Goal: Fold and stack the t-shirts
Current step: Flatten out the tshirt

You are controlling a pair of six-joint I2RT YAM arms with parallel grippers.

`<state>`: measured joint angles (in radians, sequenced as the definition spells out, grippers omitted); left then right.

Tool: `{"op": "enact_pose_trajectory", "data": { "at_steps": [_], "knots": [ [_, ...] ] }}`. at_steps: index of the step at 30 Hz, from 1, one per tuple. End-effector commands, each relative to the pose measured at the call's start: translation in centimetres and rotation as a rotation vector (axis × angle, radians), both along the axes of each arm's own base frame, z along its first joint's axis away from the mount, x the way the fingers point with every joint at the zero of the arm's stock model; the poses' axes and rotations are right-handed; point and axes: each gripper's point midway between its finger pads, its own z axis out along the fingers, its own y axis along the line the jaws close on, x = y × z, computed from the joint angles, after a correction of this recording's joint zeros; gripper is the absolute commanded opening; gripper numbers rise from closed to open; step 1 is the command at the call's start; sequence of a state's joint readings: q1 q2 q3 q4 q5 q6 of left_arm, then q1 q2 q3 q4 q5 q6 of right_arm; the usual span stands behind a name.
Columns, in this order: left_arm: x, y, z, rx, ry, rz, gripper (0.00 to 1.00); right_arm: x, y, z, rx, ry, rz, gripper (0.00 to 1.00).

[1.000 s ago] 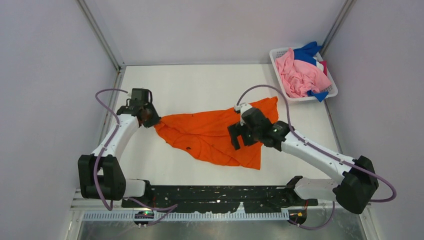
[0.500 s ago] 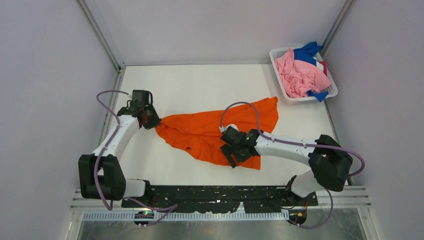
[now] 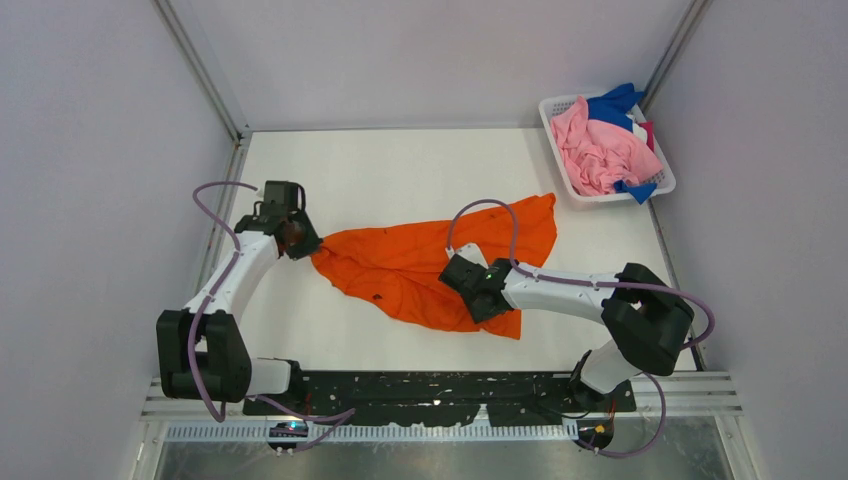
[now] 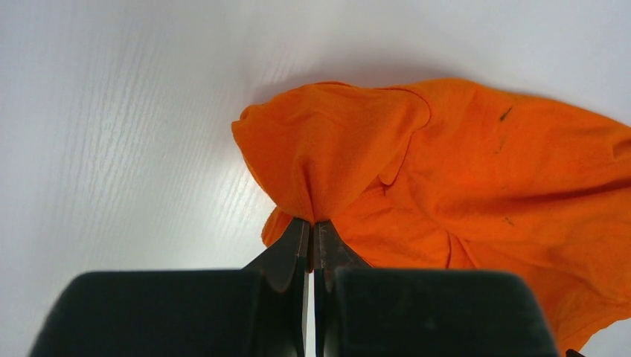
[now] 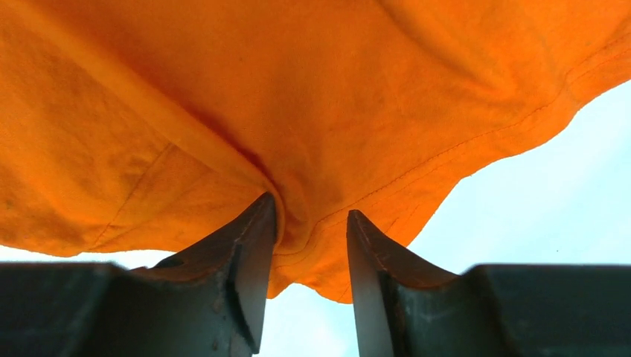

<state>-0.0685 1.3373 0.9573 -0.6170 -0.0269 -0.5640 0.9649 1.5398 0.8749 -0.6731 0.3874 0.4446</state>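
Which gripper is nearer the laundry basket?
Right. The right gripper is at the orange shirt's near hem; the left gripper pinches its left end, farther from the basket.

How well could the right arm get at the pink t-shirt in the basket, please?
Probably yes: nothing blocks the pink t-shirt in the basket, but the right claw straddles the orange t-shirt.

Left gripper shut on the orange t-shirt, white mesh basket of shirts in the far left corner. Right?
Not quite. The white mesh basket sits in the far right corner, as the top external view shows. The left gripper is indeed shut on the orange t-shirt.
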Motion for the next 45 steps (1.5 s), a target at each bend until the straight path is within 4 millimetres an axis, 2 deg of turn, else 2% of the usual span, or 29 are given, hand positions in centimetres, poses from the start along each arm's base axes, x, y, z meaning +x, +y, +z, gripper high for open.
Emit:
{"op": "enact_pose_trajectory", "data": {
  "at_steps": [1,8,10,14,19,24,28,30,32,42,45],
  "knots": [
    [0.7,0.4,1.1,0.017,-0.058,-0.002,0.00,1.5,0.1,1.7,0.024,-0.087,-0.063,0.42],
    [0.8,0.4,1.2,0.017,-0.059,-0.002,0.00,1.7,-0.9,2.1,-0.008,-0.097,-0.091,0.37],
    [0.8,0.4,1.2,0.017,-0.060,-0.002,0.00,1.3,-0.7,1.9,0.007,-0.069,-0.072,0.37],
    [0.8,0.4,1.3,0.018,-0.060,-0.003,0.00,-1.2,0.8,1.1,0.102,0.060,-0.013,0.33],
    [0.9,0.4,1.4,0.018,-0.063,-0.003,0.00,-1.9,0.3,0.7,0.109,0.075,-0.029,0.25],
    [0.8,0.4,1.4,0.021,-0.063,-0.003,0.00,-1.6,0.1,0.1,0.089,0.068,-0.046,0.24],
    [0.8,0.5,1.5,0.022,-0.066,-0.003,0.00,-1.0,0.4,0.6,0.104,0.042,-0.061,0.17],
    [0.7,0.6,1.6,0.024,-0.068,0.000,0.00,-0.7,0.5,1.2,0.119,0.022,-0.069,0.09],
    [0.7,0.6,1.7,0.025,-0.071,0.002,0.00,-0.3,0.3,1.8,0.129,-0.003,-0.082,0.06],
    [0.9,0.4,2.3,0.017,-0.092,-0.002,0.00,1.3,-2.0,4.2,0.103,-0.086,-0.106,0.05],
    [1.1,0.5,2.5,0.016,-0.100,0.008,0.00,2.6,-3.5,4.7,0.077,-0.121,-0.131,0.05]
  ]
}}
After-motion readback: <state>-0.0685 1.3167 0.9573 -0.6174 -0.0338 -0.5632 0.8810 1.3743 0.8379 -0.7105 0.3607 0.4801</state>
